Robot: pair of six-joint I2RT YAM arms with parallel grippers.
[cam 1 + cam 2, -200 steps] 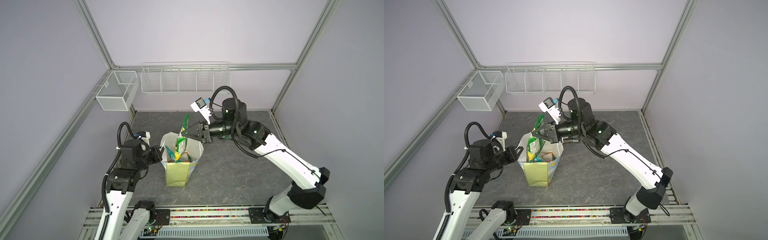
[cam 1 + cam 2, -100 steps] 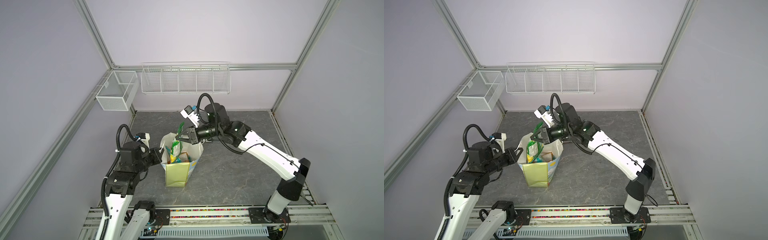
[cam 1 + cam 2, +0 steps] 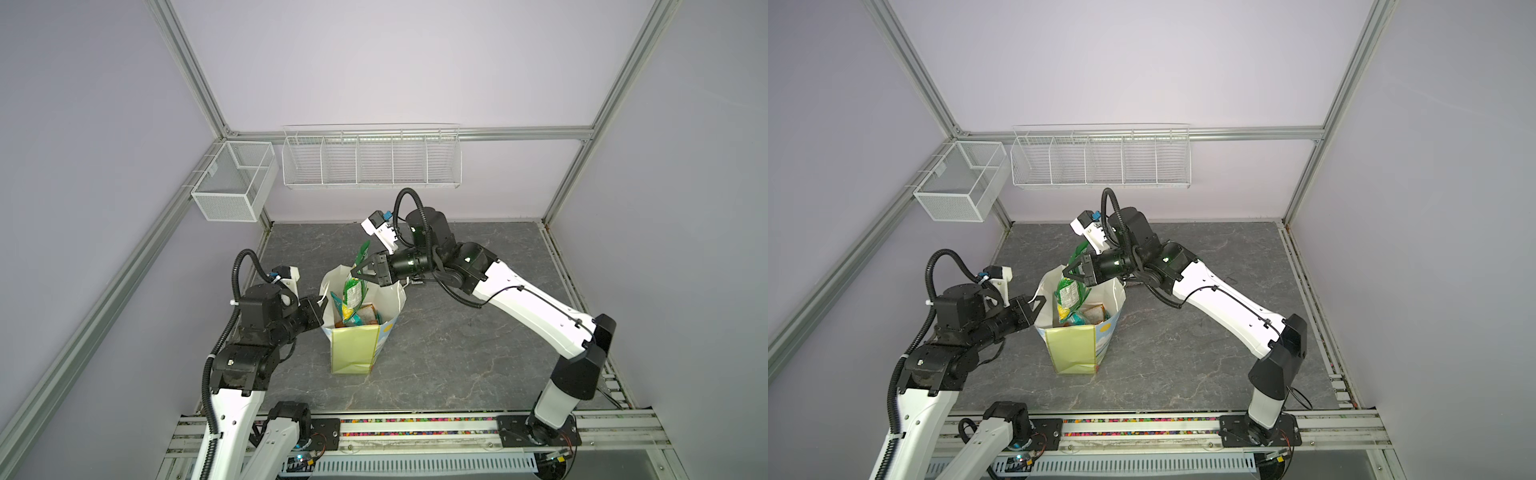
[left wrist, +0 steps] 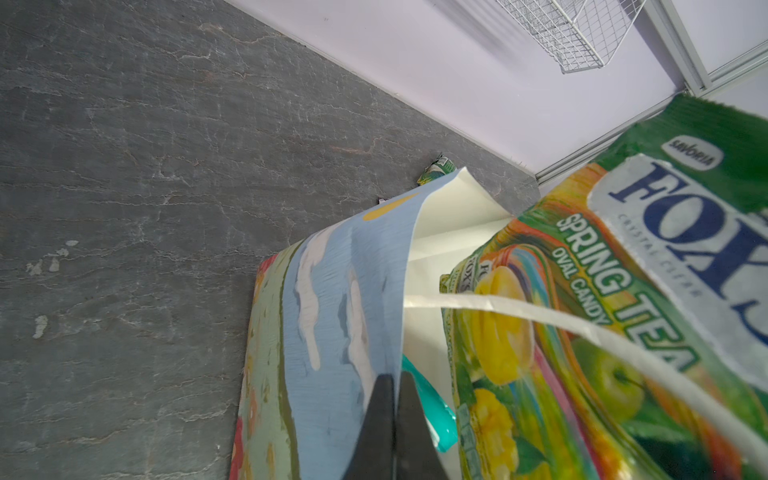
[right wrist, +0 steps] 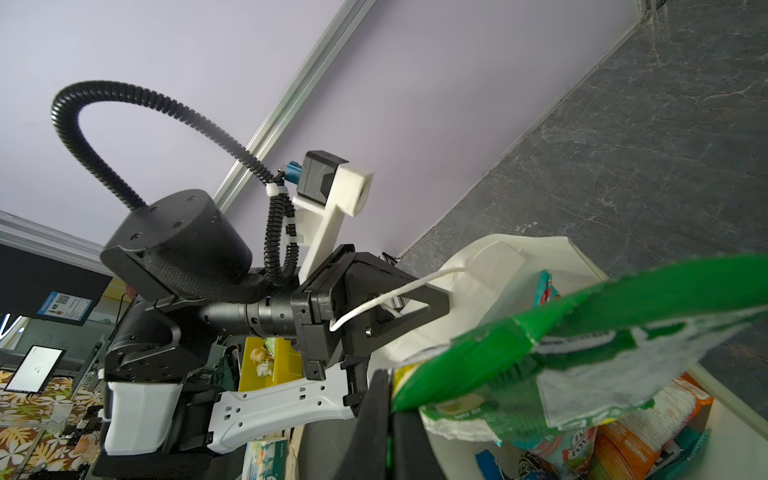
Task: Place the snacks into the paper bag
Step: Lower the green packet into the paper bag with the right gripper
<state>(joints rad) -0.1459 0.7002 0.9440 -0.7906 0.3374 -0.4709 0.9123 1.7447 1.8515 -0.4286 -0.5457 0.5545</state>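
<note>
The paper bag [image 3: 356, 348] [image 3: 1071, 348] stands open in the middle of the table, with several snacks inside. My left gripper [image 3: 321, 305] [image 3: 1039, 302] [image 4: 392, 380] is shut on the bag's left wall at the rim. My right gripper [image 3: 356, 272] [image 3: 1068, 272] [image 5: 390, 380] is shut on a green Fox's packet [image 3: 355, 291] [image 3: 1068, 294] [image 4: 623, 291] [image 5: 582, 332]. That packet hangs upright in the bag's mouth, its top above the rim. A teal packet [image 4: 428, 409] and an orange packet [image 5: 648, 432] lie lower in the bag. A small green packet [image 4: 439, 168] lies on the table behind the bag.
A white wire basket [image 3: 232, 187] hangs on the left wall and a long wire rack [image 3: 372, 160] on the back wall. A white cord handle [image 5: 395, 297] loops over the left gripper. Grey stone-patterned tabletop [image 3: 457, 353] surrounds the bag.
My right gripper has carried the green packet leftward and slightly down, staying over the bag's mouth. The left gripper has kept its hold on the bag.
</note>
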